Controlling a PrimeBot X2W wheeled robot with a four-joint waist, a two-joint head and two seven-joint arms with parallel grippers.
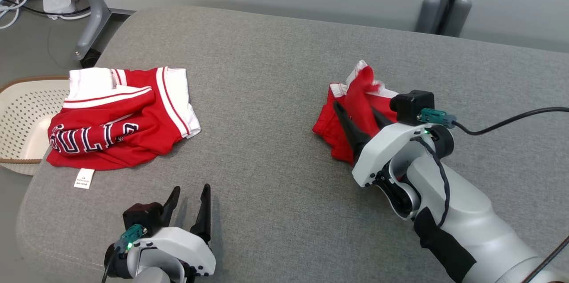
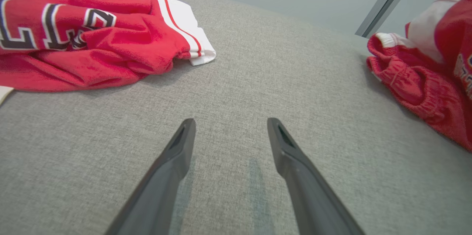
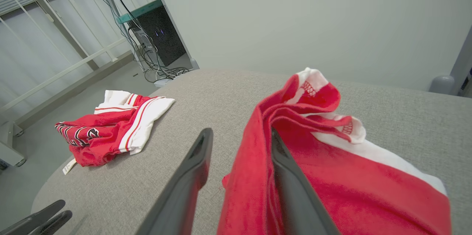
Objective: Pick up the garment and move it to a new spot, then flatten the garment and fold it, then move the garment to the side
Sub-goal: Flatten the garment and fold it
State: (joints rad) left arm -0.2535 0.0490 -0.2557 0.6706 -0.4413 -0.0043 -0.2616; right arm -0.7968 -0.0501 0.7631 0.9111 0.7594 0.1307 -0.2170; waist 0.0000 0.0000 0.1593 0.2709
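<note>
Head view: the garment [image 1: 326, 126] lies in a crumpled red and white heap right of centre on the table [image 1: 266, 96]. The right gripper [image 1: 354, 109] is down in it, its dark fingers reaching up and to the left through the folds. The left gripper [image 1: 191, 189] hovers at the near edge with its jaws wide and empty, well apart from the heap. A folded red jersey [image 1: 120, 127] sits at the table's left, beside a basket [image 1: 22, 114].

Left wrist view: both fingers stand spread over bare grey cloth. The garment [image 2: 416, 91] is off to the right and the jersey [image 2: 92, 50] off to the left, and neither lies between the jaws.

Right wrist view: the right gripper's [image 3: 240, 133] jaws stand parted. A raised ridge of the garment [image 3: 350, 183] runs along the fingers, draped against the right one, with a gap of table showing beside the left one. It reads as loose, not pinched. The heap spreads to the right of the fingers. Its long axis is hard to tell while it is bunched.

The right arm is plainly the nearer one, so flattening likely starts from that side, with the left arm having to cross the table to help.
</note>
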